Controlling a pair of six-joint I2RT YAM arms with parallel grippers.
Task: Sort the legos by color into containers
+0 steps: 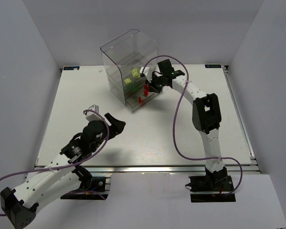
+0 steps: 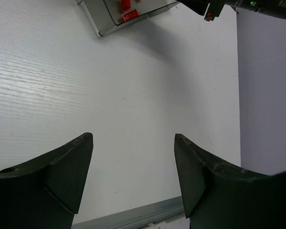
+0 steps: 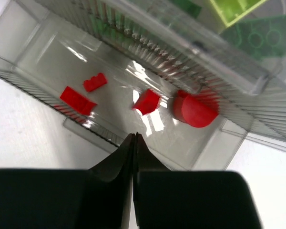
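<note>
Seen from overhead, my right pincer (image 1: 150, 89) reaches into the open front of the clear drawer unit (image 1: 115, 57), which stands at the 12 o'clock end of the white table (image 1: 86, 95).

Through the right wrist camera, the two black fingers are pressed flat together with nothing between them. Their tips hang over the near lip of the pulled-out lowest drawer (image 3: 52, 52). Four red bricks (image 3: 147, 101) lie loose on that drawer's floor, and none of them touches the fingers. Two small ones lie close together at about 10 o'clock from the tips, one sits at 12 o'clock, and a larger rounded piece sits at 2 o'clock.

Higher in the unit, towards the 1 o'clock corner of that view, a dark green plate (image 3: 257, 33) and a yellow-green brick (image 3: 231, 8) show through the ribbed plastic. I cannot tell whether those two share one drawer.

My left pincer (image 2: 133, 137) hangs over bare tabletop at about 7 o'clock on the table, well apart from the unit. Its jaws are spread wide and hold nothing. From its wrist camera, one corner of the clear drawer shows at 11 o'clock along the top edge.
</note>
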